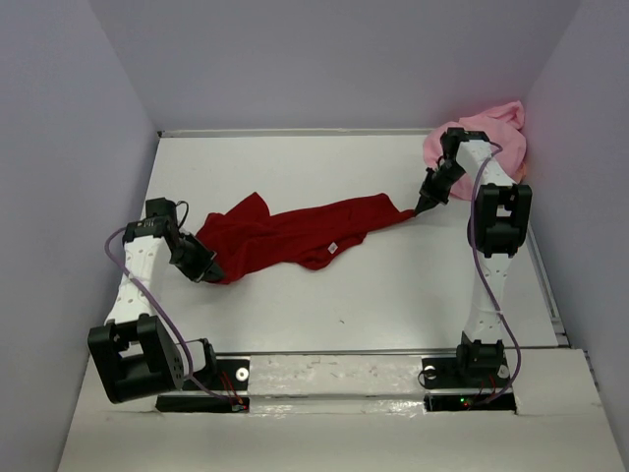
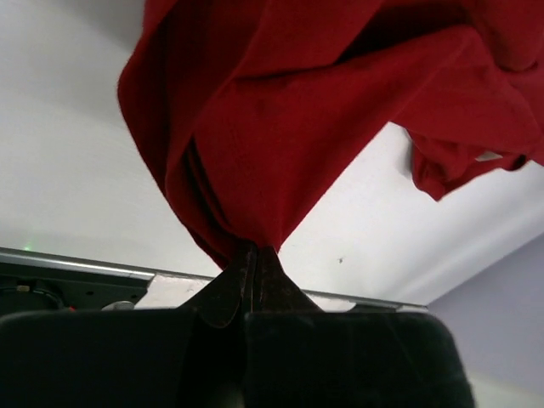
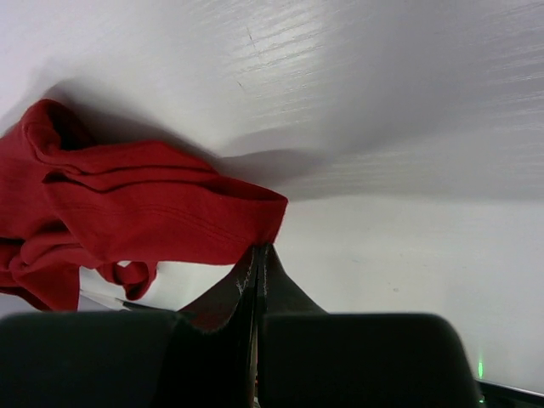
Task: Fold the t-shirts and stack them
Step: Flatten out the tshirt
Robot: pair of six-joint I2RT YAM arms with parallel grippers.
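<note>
The dark red t-shirt (image 1: 295, 234) is stretched in a bunched band across the middle of the table between my two grippers. My left gripper (image 1: 209, 271) is shut on its left end; in the left wrist view the cloth (image 2: 323, 110) hangs from the closed fingertips (image 2: 252, 252). My right gripper (image 1: 423, 206) is shut on its right end; the right wrist view shows a hemmed edge (image 3: 153, 212) pinched at the tips (image 3: 259, 248). The light pink t-shirt (image 1: 486, 138) lies crumpled in the far right corner, behind the right arm.
The white table (image 1: 324, 157) is bounded by lavender walls at the back and sides. A metal rail (image 1: 393, 352) runs along the near edge by the arm bases. A small white label (image 1: 334, 247) shows on the red shirt.
</note>
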